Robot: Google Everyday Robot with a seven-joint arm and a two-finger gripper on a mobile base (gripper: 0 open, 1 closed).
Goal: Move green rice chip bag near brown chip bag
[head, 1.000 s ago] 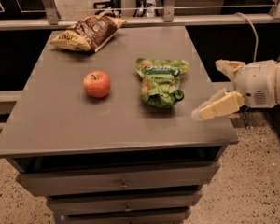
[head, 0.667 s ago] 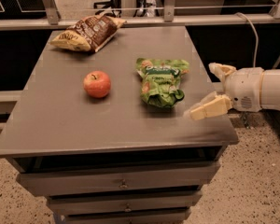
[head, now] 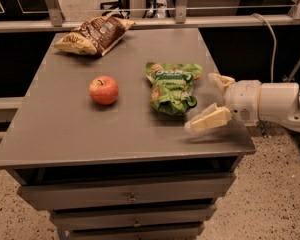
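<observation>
The green rice chip bag (head: 172, 86) lies crumpled on the right half of the grey table (head: 65, 129). The brown chip bag (head: 94, 35) lies at the table's far left corner, well apart from the green bag. My gripper (head: 206, 100) comes in from the right at table height, just to the right of the green bag. Its two cream fingers are spread apart, one near the bag's right edge and one near its front right corner. It holds nothing.
A red apple (head: 104, 90) sits on the table left of the green bag, in front of the brown bag. A metal railing (head: 155, 21) runs behind the table. Drawers (head: 132, 196) are below the tabletop.
My gripper has moved left toward the green bag, with its fingers still spread. The bags and the apple have not moved.
</observation>
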